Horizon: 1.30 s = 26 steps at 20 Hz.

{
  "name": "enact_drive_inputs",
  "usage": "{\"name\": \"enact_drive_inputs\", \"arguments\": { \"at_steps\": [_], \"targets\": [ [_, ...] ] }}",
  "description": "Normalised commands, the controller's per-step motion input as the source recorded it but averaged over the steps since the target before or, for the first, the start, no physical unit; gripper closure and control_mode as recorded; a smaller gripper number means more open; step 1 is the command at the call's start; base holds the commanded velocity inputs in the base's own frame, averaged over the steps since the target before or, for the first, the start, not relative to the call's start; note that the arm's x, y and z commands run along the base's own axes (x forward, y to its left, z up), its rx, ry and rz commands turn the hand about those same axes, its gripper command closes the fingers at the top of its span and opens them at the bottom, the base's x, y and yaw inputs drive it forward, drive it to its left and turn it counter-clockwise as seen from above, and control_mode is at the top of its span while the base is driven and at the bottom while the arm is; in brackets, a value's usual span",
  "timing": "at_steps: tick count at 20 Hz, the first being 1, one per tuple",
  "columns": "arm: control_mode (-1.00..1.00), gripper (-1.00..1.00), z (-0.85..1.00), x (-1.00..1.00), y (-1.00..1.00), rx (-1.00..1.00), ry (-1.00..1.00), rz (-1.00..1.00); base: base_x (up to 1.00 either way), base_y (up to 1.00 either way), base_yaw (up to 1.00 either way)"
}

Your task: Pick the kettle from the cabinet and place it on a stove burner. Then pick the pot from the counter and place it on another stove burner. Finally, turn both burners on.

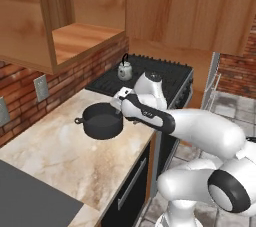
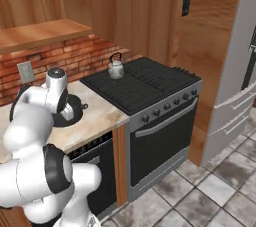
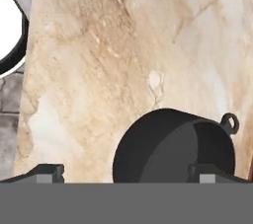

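Already the kettle (image 1: pixel 124 69) sits on a rear stove burner (image 2: pixel 131 82), while the pot (image 1: pixel 102 120) waits on the counter (image 1: pixel 65 156) beneath the wide-open, empty gripper (image 3: pixel 131 172); both burners remain unlit.

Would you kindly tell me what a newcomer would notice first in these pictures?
The white arm reaching over the marble counter, its open pincer just above the dark pot. Next, the small leaf-patterned kettle on a back burner of the black stove.
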Motion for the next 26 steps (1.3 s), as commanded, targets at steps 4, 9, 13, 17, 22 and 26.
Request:
{"name": "enact_drive_inputs", "arguments": {
  "at_steps": [4,9,13,17,22,26],
  "targets": [
    [-1.00,-1.00,-0.24,0.30,0.09,-0.08,0.01,-0.03,0.00,0.00,0.00],
    [-1.00,-1.00,-0.26,0.22,0.09,-0.07,0.00,-0.04,0.00,0.00,0.00],
    [-1.00,-1.00,-0.24,0.17,0.08,-0.06,0.01,-0.04,0.00,0.00,0.00],
    [-1.00,-1.00,-0.24,0.09,0.02,-0.04,0.02,-0.04,0.00,0.00,0.00],
    [-1.00,-1.00,-0.21,0.10,0.02,-0.04,0.02,-0.05,0.00,0.00,0.00],
    [-1.00,-1.00,-0.10,0.21,0.03,-0.03,0.02,-0.05,0.00,0.00,0.00]
  ]
}}
